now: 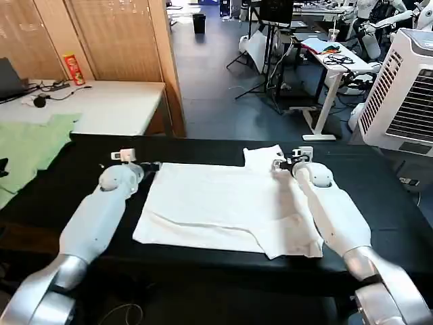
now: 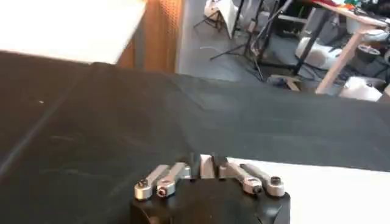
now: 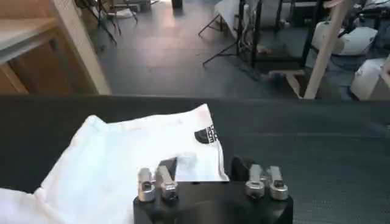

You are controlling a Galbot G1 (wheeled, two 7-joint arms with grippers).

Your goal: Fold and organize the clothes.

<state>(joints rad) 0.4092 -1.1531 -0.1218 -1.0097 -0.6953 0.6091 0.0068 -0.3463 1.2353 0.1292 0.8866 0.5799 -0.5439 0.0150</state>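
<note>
Where arms overlap it, T-shirt (image 1: 216, 206) edges seemingly hidden.

— What colours lie on the table (image 1: 203, 150)?
— Its cover is black, plain all over. On it the T-shirt (image 1: 223, 206) is white, with a small black print (image 3: 206, 134) near one edge of a folded part.
— And off to the left?
— A light green cloth (image 1: 30, 145) on a white side table (image 1: 111, 101), where a red and yellow can (image 1: 73, 68) stands.
— The arms?
— White shells with silver joints; the left gripper (image 2: 207, 178) and the right gripper (image 3: 210, 182) have silver links on black bodies.
</note>
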